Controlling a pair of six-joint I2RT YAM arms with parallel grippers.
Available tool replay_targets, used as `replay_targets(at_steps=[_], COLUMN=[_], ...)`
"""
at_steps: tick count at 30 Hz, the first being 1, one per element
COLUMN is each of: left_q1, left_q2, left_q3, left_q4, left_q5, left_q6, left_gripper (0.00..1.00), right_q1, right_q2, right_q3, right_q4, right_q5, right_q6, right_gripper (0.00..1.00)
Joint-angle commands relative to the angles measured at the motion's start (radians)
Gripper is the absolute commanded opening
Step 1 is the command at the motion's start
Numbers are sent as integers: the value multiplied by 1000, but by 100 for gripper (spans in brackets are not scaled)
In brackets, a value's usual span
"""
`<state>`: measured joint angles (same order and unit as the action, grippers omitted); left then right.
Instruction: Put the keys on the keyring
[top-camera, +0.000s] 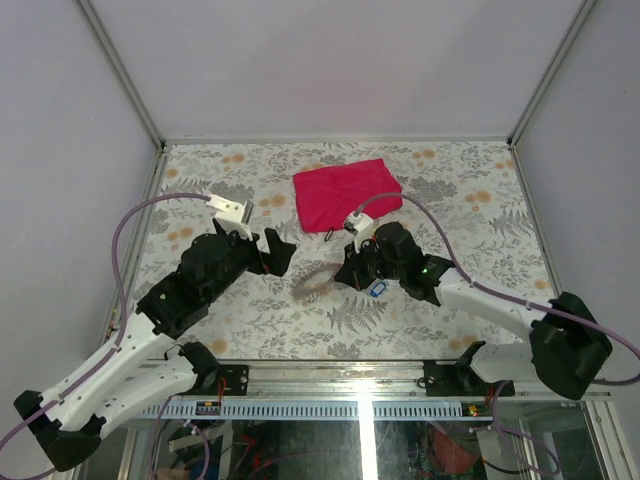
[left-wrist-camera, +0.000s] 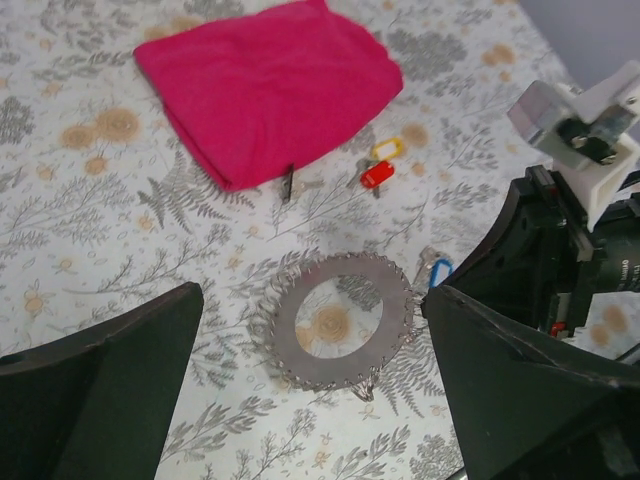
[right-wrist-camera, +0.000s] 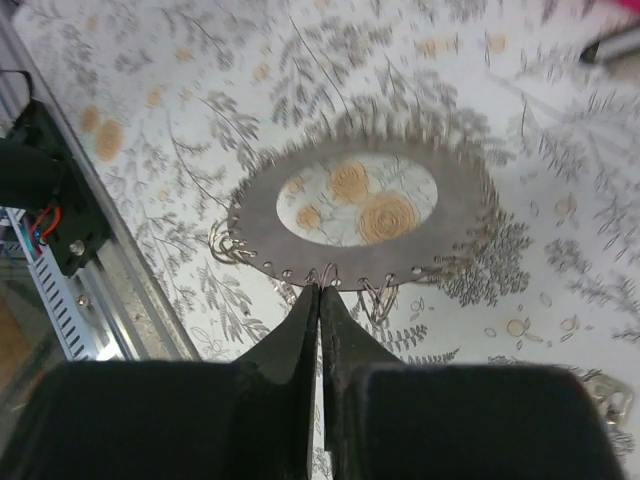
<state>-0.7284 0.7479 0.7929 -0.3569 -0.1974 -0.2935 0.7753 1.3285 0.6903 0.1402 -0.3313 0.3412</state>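
While the keyring (right-wrist-camera: 255, 215) is between the two arms at the floral table (top-camera: 450, 190), the right gripper (right-wrist-camera: 318, 298) is pressing its jaws together at the ring's near rim. Whether any metal is actually being pinched cannot be told. The left gripper (top-camera: 278, 250) is hanging wide apart just beside the ring, carrying nothing. A red-tagged key (left-wrist-camera: 377, 174) and a yellow-tagged key (left-wrist-camera: 387, 149) are waiting by the red cloth (left-wrist-camera: 270, 90), and a blue-tagged key (left-wrist-camera: 440, 271) is lying on the table. If there is a bite on that thin, flat edge, it is a slight one, and the ring is risking slipping free.
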Motion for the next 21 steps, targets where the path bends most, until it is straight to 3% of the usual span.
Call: replay_targets(at_steps=[1, 9, 15, 21], left_q1=[0, 1, 1, 1], left_q2=[-47, -31, -39, -21], left_q3=[-8, 31, 33, 60], left_q4=[163, 258, 368, 424], left_q5=[52, 195, 362, 533], left_q6=[24, 95, 161, 208], left_gripper=[97, 94, 80, 66], right_q1=[4, 5, 5, 4], right_q2=[-141, -294, -339, -397], right_q3=[120, 263, 325, 368], right_q4=[-105, -234, -273, -287], right_q5=[-16, 5, -99, -191], right_q6=[-152, -296, -456, -515], right_gripper=[0, 0, 0, 0])
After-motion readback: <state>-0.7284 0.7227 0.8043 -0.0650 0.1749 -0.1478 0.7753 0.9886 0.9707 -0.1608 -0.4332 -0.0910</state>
